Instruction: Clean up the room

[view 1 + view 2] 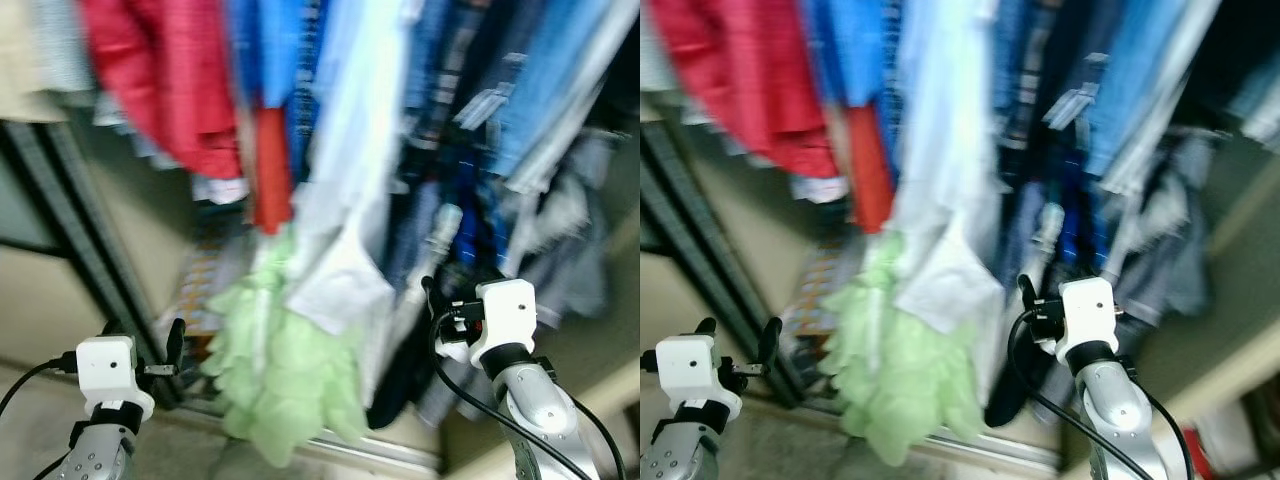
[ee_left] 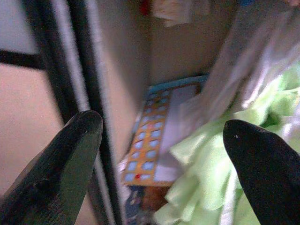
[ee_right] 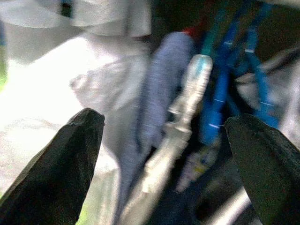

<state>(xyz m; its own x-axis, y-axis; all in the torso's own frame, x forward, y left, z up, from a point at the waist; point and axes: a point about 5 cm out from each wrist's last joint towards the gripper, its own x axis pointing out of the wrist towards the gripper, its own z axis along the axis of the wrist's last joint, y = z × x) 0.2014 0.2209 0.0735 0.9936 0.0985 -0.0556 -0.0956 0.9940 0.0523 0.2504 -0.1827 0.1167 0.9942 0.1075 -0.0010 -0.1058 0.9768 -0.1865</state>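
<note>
I'm facing the open closet, view blurred. Left gripper (image 2: 159, 164) and right gripper (image 3: 164, 164) both spread, empty. Light green garment (image 1: 285, 385) hangs low by the closet floor track (image 1: 370, 450). Nothing grasped yet; cleanup looks barely started.

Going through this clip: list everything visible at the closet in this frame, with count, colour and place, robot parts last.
Red garments: at least two, red, hanging at upper left; blurred.
Blue clothes: several, blue and dark, hanging across the middle and right; count unclear.
Pale shirt: one, light blue-white, hanging in the centre.
Green garment: one, light green, ruffled, hanging lowest, below the pale shirt.
Patterned box: one, orange with blue squares, low inside the closet behind the green garment.
Door frame: one, dark, at the closet's left edge.
Left gripper: fingers open, near the door frame.
Right gripper: fingers open, facing the hanging clothes.
</note>
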